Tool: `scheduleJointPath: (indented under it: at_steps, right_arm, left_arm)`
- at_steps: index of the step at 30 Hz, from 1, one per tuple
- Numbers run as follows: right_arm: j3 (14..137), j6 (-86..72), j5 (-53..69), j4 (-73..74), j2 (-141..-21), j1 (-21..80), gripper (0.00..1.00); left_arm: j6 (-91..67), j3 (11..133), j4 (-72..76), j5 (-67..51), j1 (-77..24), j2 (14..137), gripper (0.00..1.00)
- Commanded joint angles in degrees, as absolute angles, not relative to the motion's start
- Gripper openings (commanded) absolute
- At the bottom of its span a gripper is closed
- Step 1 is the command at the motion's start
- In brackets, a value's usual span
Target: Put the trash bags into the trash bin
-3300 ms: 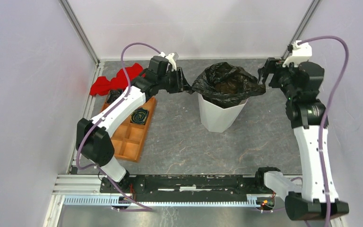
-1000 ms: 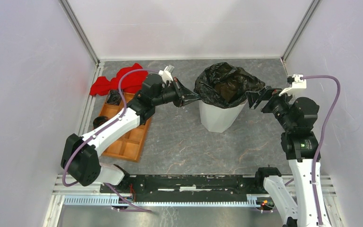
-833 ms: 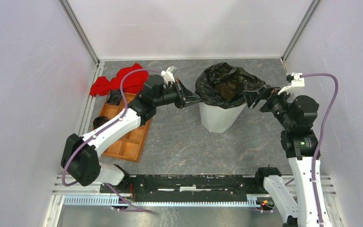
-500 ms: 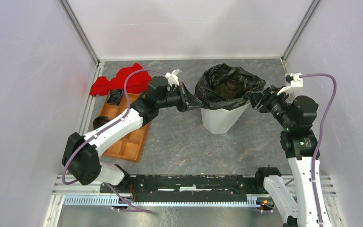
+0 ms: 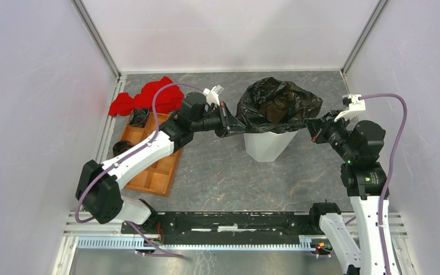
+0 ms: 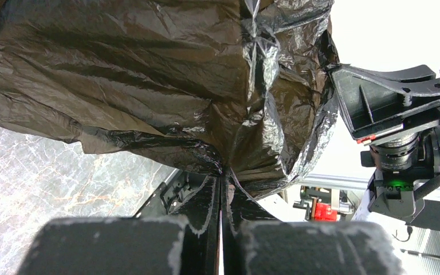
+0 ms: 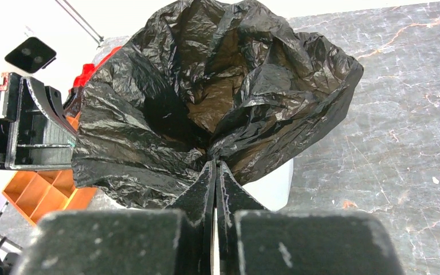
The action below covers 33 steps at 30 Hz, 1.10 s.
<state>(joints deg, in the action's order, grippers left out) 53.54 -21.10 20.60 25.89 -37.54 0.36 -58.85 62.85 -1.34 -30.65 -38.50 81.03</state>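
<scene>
Gripping the trash bag (image 5: 278,106) from both sides, draped over the trash bin (image 5: 266,144).
Its left rim is pinched by the left gripper (image 5: 227,121), its right rim by the right gripper (image 5: 314,129).

Top view looks down; wrist views close, opposed, share trash bag (image 6: 149,86).

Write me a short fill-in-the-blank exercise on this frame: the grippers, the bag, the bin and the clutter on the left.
1. The left gripper and the right gripper are both ____ on the edge of the black trash bag.
2. The trash bag sits in the top of the ____ trash bin.
3. The cloth beyond the orange compartment tray is ____.

Missing words: shut; white; red.
</scene>
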Motion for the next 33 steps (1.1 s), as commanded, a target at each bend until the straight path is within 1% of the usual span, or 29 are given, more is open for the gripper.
scheduleJointPath:
  at_steps: [1,6,12,16,20,25,26,27,30,33]
  right_arm:
    - [53.4,-18.7,23.6,27.5,-36.8,0.4,0.00]
    - [52.2,-18.6,26.0,28.3,-35.1,0.4,0.00]
    - [48.5,-15.2,21.9,32.0,-33.9,0.4,0.00]
    - [48.0,-12.8,18.9,32.7,-33.0,0.4,0.00]
    - [45.8,-12.7,17.7,28.9,-33.8,0.4,0.00]
    - [38.5,-14.7,23.0,20.2,-35.8,0.4,0.01]
    - [38.0,-14.5,23.5,20.0,-36.3,0.4,0.02]
    - [37.5,-14.2,23.6,20.3,-36.6,0.4,0.06]
    - [39.4,-11.6,21.2,24.3,-36.6,0.4,0.23]
    - [44.3,-7.6,15.3,30.6,-35.4,0.4,0.34]
  left_arm:
    - [-55.9,63.3,-0.5,-33.0,-39.7,80.6,0.02]
    - [-55.1,62.8,-1.0,-31.9,-40.5,79.0,0.02]
    - [-53.0,61.8,-3.7,-27.6,-41.0,78.6,0.02]
    - [-52.3,61.0,-4.3,-26.9,-41.1,79.2,0.02]
    - [-50.5,60.9,-5.9,-24.5,-41.1,80.3,0.02]
    - [-48.9,60.9,-6.4,-22.1,-41.1,83.2,0.02]
    - [-48.5,60.9,-6.4,-22.0,-41.1,84.0,0.02]
    - [-48.4,61.0,-6.6,-22.1,-41.0,84.6,0.02]
    - [-48.2,60.8,-6.7,-22.3,-41.0,85.6,0.02]
    - [-48.0,60.7,-6.6,-22.1,-41.0,85.6,0.02]
